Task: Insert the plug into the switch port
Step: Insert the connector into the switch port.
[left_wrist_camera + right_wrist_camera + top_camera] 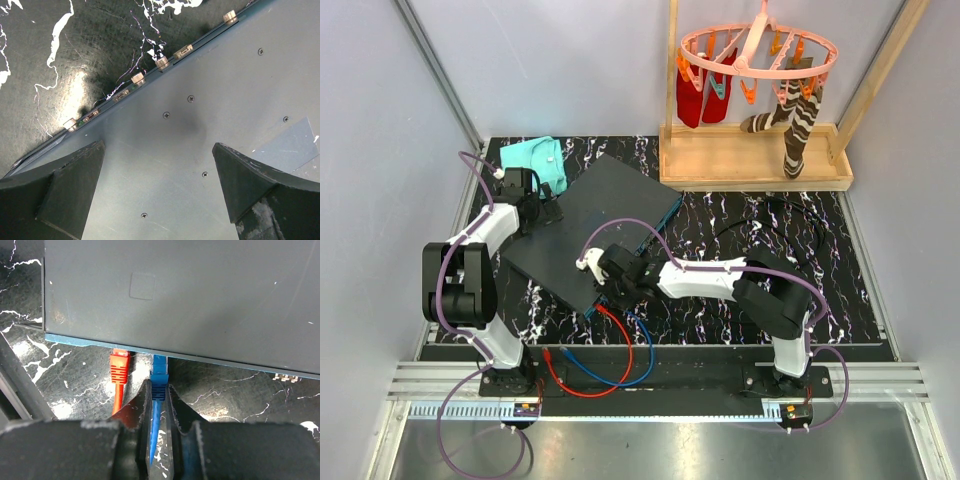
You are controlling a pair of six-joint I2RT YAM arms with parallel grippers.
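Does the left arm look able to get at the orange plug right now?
Probably not cleanly: the orange plug sits right beside the blue plug, which the right jaws grip, crowding that spot.

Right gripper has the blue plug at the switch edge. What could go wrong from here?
1. The right gripper pinches the blue plug at its rear, so it may tilt and jam at the port.
2. The red plug sits close beside; a finger may snag it.
3. The left gripper is open over the switch, clamping nothing, so a push may slide it.
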